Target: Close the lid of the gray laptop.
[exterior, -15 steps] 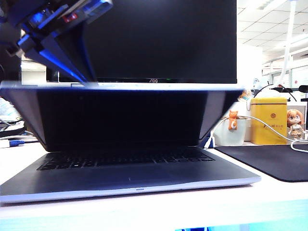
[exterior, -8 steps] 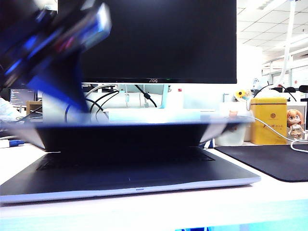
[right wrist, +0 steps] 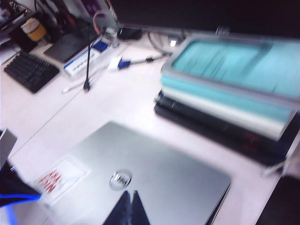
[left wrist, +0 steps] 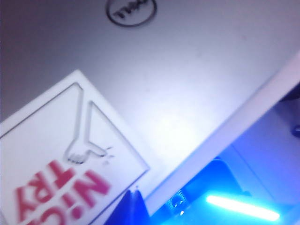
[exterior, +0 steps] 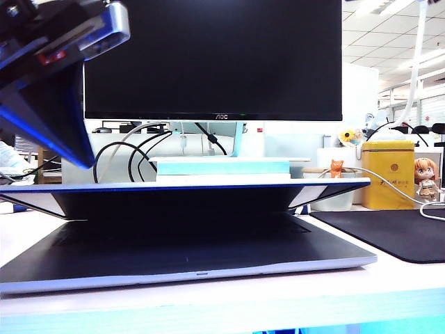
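Lid (exterior: 188, 186) nearly down on gray laptop (exterior: 188, 261); left pincer (left wrist: 132, 206) and right pincer (right wrist: 126, 208) apparently clenched above.

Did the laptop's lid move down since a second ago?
Yes. The lid dropped: its front edge sat just under the AOC monitor and now lies well below it, close above the keyboard, not yet shut.

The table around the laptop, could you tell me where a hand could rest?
Bare table runs along the laptop's front edge, and a strip left of it. Right holds a black mat; behind, books and cables crowd. The left gripper hovers over the lid.
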You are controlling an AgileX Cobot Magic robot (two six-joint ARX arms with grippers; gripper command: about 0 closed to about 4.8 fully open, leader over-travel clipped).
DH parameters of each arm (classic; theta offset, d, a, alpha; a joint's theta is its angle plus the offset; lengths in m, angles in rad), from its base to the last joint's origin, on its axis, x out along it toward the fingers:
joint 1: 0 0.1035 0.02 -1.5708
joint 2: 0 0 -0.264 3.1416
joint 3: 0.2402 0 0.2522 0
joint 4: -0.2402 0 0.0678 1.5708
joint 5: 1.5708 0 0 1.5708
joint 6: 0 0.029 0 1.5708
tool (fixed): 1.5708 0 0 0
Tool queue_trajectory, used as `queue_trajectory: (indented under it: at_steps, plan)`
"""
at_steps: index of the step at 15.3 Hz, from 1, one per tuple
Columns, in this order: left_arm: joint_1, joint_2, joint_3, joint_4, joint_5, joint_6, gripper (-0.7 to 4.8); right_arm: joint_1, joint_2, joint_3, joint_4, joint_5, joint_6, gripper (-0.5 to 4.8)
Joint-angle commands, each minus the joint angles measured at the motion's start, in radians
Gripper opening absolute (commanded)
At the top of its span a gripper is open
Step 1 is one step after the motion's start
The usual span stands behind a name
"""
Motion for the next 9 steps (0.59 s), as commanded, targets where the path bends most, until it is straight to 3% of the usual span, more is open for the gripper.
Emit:
queue_trajectory:
  at_steps: [1, 6, 9]
  plan:
    - [0.000, -0.004, 0.006, 0.089, -0.018, -0.003, -0.06, 0.002, -0.004, 0.004, -0.174, -0.006, -0.064, -0.05]
    - [0.000, -0.003, -0.009, 0.101, -0.046, 0.040, -0.06, 0.003, -0.008, 0.004, -0.282, -0.014, -0.096, -0.05]
    - [0.008, -0.003, -0.066, 0.178, -0.048, 0.042, -0.06, 0.003, -0.019, 0.004, -0.300, -0.050, -0.105, -0.05]
